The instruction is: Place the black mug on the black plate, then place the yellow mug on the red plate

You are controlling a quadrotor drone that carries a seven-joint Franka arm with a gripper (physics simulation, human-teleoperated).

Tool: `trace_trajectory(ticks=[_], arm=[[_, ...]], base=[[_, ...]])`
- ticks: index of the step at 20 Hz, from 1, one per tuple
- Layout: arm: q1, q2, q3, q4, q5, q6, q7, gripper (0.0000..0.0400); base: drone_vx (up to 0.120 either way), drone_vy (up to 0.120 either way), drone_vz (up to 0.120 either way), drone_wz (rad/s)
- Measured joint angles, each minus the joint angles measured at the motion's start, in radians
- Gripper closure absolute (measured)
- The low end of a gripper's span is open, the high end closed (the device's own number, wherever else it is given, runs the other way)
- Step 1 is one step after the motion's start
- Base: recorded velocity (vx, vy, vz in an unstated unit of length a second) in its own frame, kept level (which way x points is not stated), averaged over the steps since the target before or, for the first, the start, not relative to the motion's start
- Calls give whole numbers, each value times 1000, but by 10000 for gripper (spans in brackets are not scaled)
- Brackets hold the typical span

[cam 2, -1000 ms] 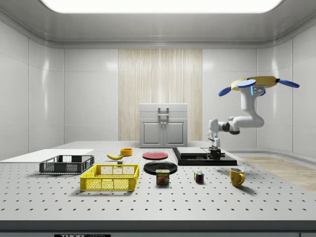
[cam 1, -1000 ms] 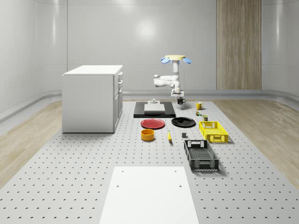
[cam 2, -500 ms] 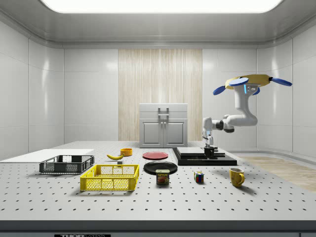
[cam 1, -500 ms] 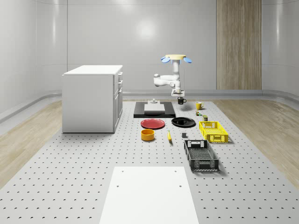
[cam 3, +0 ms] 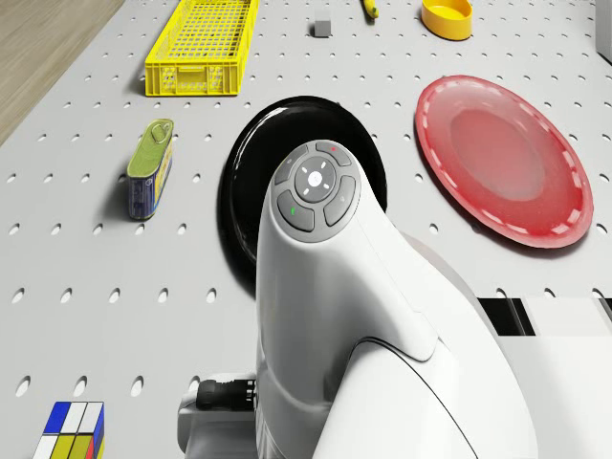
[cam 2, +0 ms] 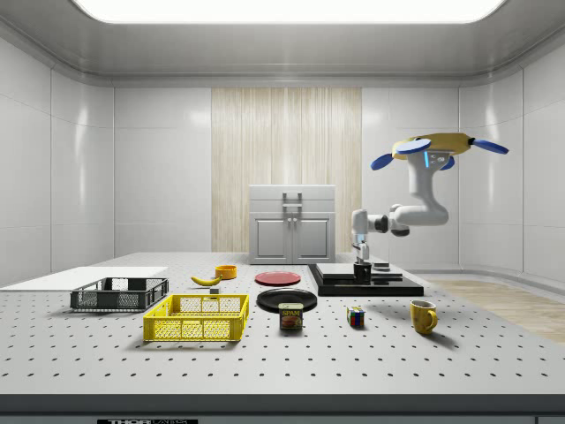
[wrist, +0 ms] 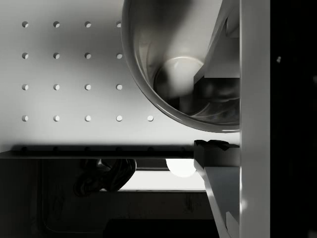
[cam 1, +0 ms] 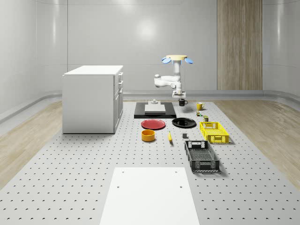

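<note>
The drone (cam 1: 176,58) hovers over the far end of the table, with the arm hanging below it. My gripper (cam 1: 180,97) is shut on the rim of the black mug (cam 1: 182,101), which hangs just above the table beside the black platform. From the side, the gripper (cam 2: 361,267) and the mug (cam 2: 362,274) are to the right of the black plate (cam 2: 287,299). In the wrist view one finger sits inside the mug (wrist: 173,74). The black plate (cam 3: 239,191) and the red plate (cam 3: 502,172) lie side by side. The yellow mug (cam 1: 199,106) stands on the table.
A black platform (cam 1: 154,110) with a white block lies beside the mug. A can (cam 3: 151,167), a Rubik's cube (cam 3: 72,430), a yellow basket (cam 1: 214,131), a black basket (cam 1: 201,155), a yellow bowl (cam 1: 148,135) and a banana are nearby. A white cabinet (cam 1: 92,98) stands at the whole-scene view's left.
The drone and arm have moved toward the side view's left, carrying the black mug along the platform's front and closer to the black plate.
</note>
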Motion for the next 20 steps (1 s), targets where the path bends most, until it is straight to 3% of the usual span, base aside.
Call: trace_trajectory(ticks=[20], arm=[[-6, -35, 4, 1, 14, 32, 5, 290]], base=[[120, 0, 0, 0]])
